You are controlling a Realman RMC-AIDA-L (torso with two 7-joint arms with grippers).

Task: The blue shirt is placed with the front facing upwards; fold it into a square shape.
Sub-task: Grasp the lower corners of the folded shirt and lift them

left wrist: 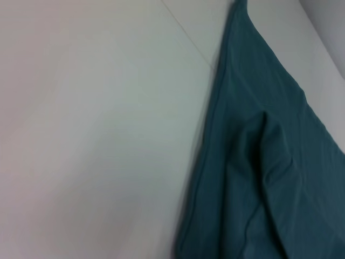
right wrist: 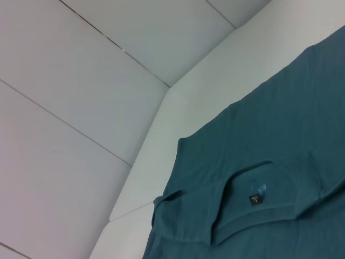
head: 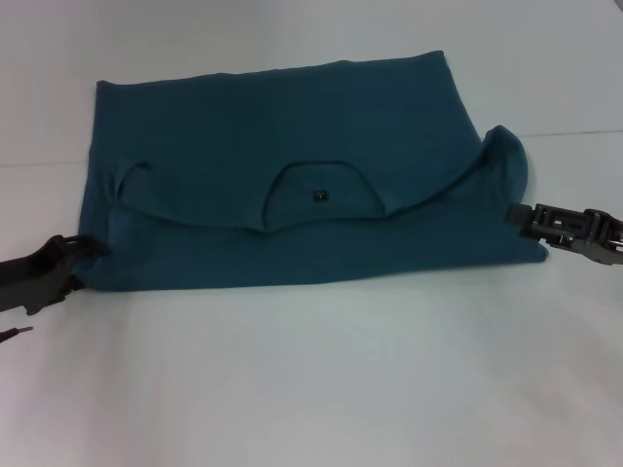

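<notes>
The left gripper (head: 86, 248), a black claw, touches the left edge of the large teal-blue cotton shirt (head: 292, 146); I cannot tell if it is clenched on the cloth. The shirt lies folded across the middle of the white table (head: 311, 389), with its round collar (head: 321, 195) and small dark label (head: 319, 195) facing up. The right gripper (head: 521, 219) is at the shirt's right edge; its grasp is also unclear.
</notes>
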